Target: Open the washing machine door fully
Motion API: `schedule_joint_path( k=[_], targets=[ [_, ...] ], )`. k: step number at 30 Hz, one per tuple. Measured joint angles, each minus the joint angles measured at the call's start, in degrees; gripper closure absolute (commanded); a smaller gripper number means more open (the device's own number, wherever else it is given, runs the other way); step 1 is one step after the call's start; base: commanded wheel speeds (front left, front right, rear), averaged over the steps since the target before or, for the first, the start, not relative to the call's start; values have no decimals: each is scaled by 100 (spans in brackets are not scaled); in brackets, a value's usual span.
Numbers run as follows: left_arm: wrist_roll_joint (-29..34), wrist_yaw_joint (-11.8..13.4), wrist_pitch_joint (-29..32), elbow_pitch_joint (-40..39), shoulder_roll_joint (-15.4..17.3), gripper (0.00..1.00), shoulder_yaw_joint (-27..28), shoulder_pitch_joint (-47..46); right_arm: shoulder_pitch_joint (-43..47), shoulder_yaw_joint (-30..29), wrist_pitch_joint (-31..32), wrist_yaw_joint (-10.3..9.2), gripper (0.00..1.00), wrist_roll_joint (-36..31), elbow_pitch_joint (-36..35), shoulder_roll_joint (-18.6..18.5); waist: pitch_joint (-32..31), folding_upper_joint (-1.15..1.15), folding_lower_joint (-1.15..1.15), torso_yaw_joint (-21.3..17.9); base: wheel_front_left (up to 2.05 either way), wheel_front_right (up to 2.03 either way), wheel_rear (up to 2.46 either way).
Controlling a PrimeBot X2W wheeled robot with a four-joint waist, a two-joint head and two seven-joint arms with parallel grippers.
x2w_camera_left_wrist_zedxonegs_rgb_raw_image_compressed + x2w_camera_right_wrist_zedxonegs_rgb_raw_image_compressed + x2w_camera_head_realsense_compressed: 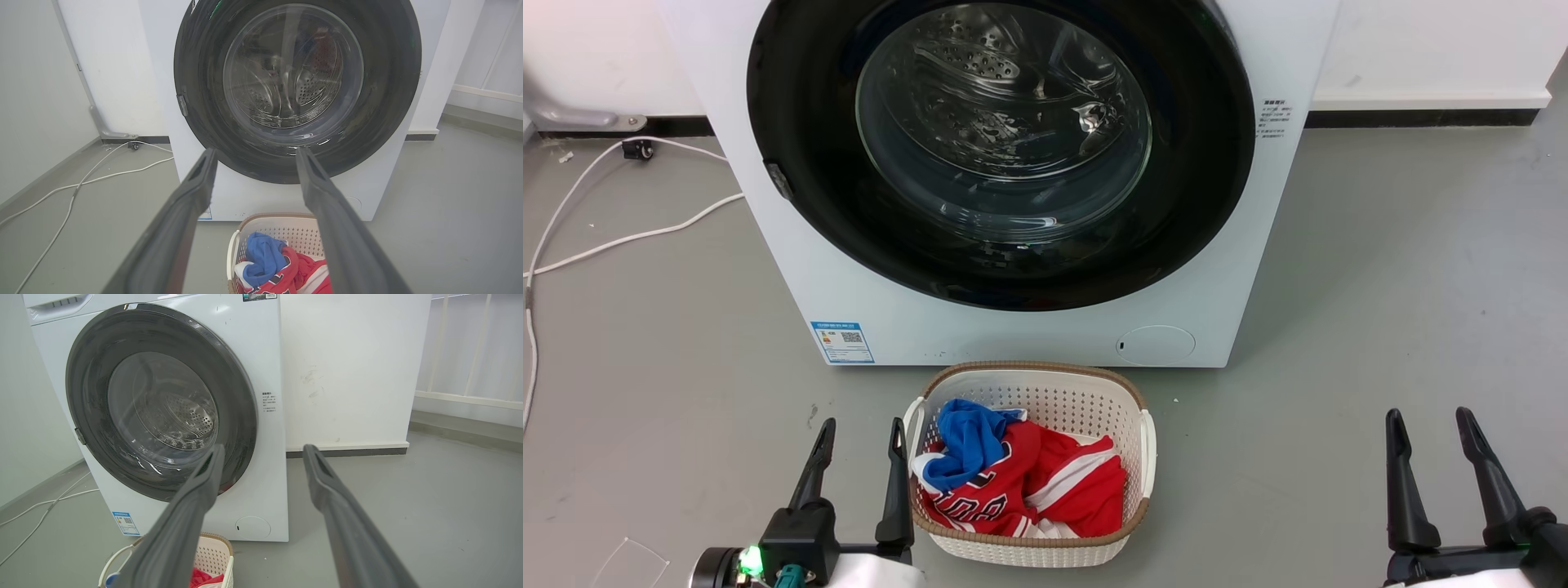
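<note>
The white washing machine [1029, 335] stands straight ahead. Its round washing machine door [800, 163], with a glossy black rim and domed glass, lies shut flat against the front; a small latch tab sits on its left rim. The door also appears in the left wrist view [392, 81] and the right wrist view [94, 375]. My left gripper [862, 429] is open at the lower left, well short of the machine, with nothing between its fingers. My right gripper [1429, 420] is open at the lower right, also apart from the washer and holding nothing.
A white laundry basket [1131, 408] with red and blue clothes sits on the grey floor directly before the washer, between my grippers. White cables [629, 237] trail on the floor at the left. A white wall [347, 375] stands right of the machine.
</note>
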Motion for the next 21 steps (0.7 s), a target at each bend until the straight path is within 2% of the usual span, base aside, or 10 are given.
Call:
schedule_joint_path(
  k=[4,5,6,7,10,13,16,21],
  targets=[
    [-34,5,0,7,-1,0,-16,0,0,11,0,0,0,20,19,0,3,0,0,4,0,0,0],
    [-35,7,0,8,-1,0,-19,0,0,14,0,0,35,25,22,0,4,0,0,5,0,0,0],
    [-40,8,0,8,-1,0,-20,0,0,18,0,0,86,33,20,0,4,0,0,5,0,0,0],
    [-40,9,0,8,-1,0,-21,0,0,20,0,0,100,35,19,0,4,0,0,5,0,0,0],
    [-41,25,0,15,-2,0,-23,0,-1,46,0,0,100,153,13,4,1,0,0,0,0,0,0],
    [-49,41,0,25,-2,0,-22,1,-2,57,0,0,100,577,32,2,-8,0,0,-7,0,0,0],
    [-81,43,0,40,-2,0,-22,1,-12,138,0,0,100,1395,46,3,-21,0,0,-16,0,0,0],
    [-82,43,0,69,-3,0,-31,1,-48,202,-1,-1,100,3611,346,3,-52,0,0,-15,0,0,0]
  ],
)
